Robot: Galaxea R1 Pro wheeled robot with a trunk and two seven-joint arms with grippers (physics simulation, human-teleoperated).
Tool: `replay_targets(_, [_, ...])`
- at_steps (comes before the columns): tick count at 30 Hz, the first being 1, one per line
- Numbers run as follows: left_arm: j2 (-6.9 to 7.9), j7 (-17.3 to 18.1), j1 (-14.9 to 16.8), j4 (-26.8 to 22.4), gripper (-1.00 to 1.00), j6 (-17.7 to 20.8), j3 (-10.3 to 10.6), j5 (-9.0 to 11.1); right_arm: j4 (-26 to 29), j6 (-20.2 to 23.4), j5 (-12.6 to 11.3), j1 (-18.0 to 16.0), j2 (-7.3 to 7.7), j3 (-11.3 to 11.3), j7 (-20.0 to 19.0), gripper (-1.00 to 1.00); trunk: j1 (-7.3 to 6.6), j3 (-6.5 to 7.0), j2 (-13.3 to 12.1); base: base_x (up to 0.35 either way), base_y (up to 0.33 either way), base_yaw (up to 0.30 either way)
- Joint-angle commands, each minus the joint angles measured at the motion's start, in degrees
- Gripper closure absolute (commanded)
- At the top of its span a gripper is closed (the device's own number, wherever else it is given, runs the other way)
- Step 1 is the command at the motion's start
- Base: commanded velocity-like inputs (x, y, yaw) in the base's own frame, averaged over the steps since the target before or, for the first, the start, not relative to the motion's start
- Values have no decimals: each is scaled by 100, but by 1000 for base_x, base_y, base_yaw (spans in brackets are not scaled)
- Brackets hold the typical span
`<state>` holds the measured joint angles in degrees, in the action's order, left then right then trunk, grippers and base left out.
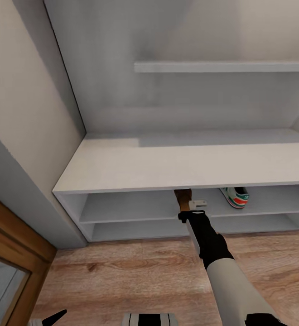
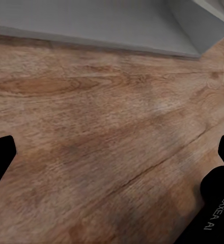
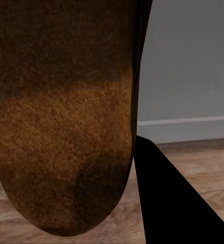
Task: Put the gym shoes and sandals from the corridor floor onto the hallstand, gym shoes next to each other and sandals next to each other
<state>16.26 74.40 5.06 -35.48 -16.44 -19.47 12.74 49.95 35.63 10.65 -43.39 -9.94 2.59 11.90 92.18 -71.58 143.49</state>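
One brown sandal [image 3: 61, 127] sits clamped in the right claw [image 1: 185, 203] at the hallstand's [image 1: 167, 167] upper shelf row; a gym shoe [image 1: 235, 197] rests there just beside. Left claw [image 2: 112, 173] hangs spread over the corridor floor [image 1: 136, 271].

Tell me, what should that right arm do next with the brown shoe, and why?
Probably ease a little deeper, then let go. The right gripper holds the brown sandal at the front edge of the rack's upper shelf row, left of the sneaker already there. Its toe is tucked under the bench top, so whether it rests on the shelf is hidden.
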Motion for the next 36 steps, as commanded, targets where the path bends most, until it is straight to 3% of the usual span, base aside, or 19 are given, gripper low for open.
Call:
replay_targets(1, [0,16,3,5,-100,-35,-4,9,6,31,37,-2,-6,14,5,100,0,-4,2,96,0,0])
replay_targets(16, [2,35,3,-11,-100,-33,-10,-32,18,31,27,-2,-6,22,4,100,0,-4,2,10,0,0])
replay_targets(25, [0,39,7,-12,-100,-26,-7,-51,21,31,25,-2,-6,17,4,100,24,-252,14,0,0,0])
replay_targets(36, [5,47,10,-4,-100,-34,-5,-37,24,31,25,-2,-6,22,5,100,24,-284,14,29,0,0])
